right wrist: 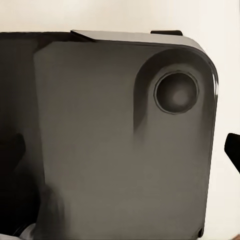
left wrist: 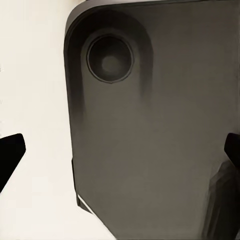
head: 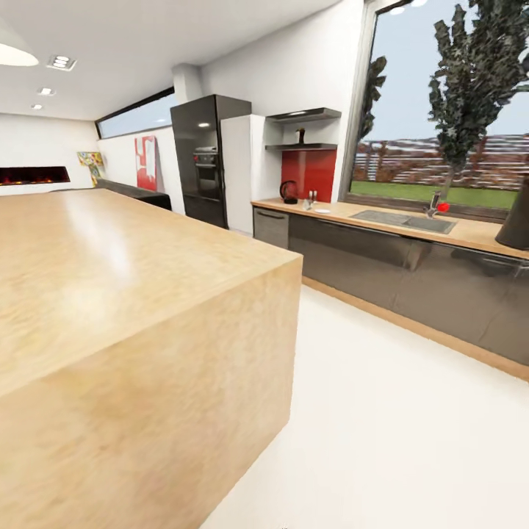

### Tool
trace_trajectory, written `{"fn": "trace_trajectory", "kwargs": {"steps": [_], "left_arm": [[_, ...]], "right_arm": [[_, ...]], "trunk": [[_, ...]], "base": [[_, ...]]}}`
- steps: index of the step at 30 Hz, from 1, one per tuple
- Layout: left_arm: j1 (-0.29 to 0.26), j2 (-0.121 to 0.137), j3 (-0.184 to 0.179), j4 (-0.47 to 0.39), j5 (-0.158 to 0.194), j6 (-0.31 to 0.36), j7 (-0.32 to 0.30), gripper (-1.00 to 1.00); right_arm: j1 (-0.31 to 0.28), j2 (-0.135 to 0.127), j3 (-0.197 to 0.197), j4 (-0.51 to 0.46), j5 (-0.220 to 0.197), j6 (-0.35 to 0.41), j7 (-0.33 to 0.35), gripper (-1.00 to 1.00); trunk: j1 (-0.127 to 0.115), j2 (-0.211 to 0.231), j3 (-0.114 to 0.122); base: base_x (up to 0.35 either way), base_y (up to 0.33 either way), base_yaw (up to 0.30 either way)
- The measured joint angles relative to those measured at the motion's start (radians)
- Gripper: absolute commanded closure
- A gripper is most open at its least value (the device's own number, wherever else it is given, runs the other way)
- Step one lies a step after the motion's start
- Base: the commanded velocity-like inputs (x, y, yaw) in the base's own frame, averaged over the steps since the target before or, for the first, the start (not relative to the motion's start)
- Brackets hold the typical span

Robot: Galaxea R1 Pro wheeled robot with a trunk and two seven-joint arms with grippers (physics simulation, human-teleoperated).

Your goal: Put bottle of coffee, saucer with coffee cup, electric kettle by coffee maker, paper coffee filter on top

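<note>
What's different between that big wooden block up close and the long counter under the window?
The wooden block is wood-look on its top and sides alike; the kitchen countertop is a thin wood-look slab over glossy grey cabinet fronts. The block's top carries nothing in this view, while the countertop holds an inset grey sink with a tap and small items at its far end. Both share a similar light wood tone.

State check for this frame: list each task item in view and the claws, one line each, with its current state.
coffee maker: upright on the kitchen countertop, at its right end.
electric kettle: upright at the countertop's far end.
bottle of coffee: standing on the kitchen shelf.
left claw: open, empty.
right claw: open, empty.
</note>
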Motion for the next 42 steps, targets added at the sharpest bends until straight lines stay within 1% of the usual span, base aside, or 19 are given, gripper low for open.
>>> {"fn": "trace_trajectory", "kwargs": {"steps": [33,37,42], "left_arm": [[-0.002,0.001,-0.001,-0.021,0.0,-0.001,-0.003,-1.0],[-0.002,-0.008,-0.001,-0.021,-0.001,-0.001,-0.003,-1.0],[-0.002,-0.008,-0.001,-0.021,-0.001,-0.001,-0.003,-1.0]], "right_arm": [[0.0,0.002,-0.002,-0.005,-0.001,0.004,0.007,-1.0],[0.0,0.002,-0.002,-0.007,-0.002,0.003,0.006,-1.0],[0.0,0.002,-0.002,-0.009,-0.003,0.002,0.006,-1.0]], "trunk": [[0.0,0.0,-0.023],[-0.015,0.028,-0.013],[-0.034,0.063,-0.001]], "base": [[0.0,0.0,-0.257],[0.0,0.0,-0.265],[0.0,0.0,-0.258]]}}
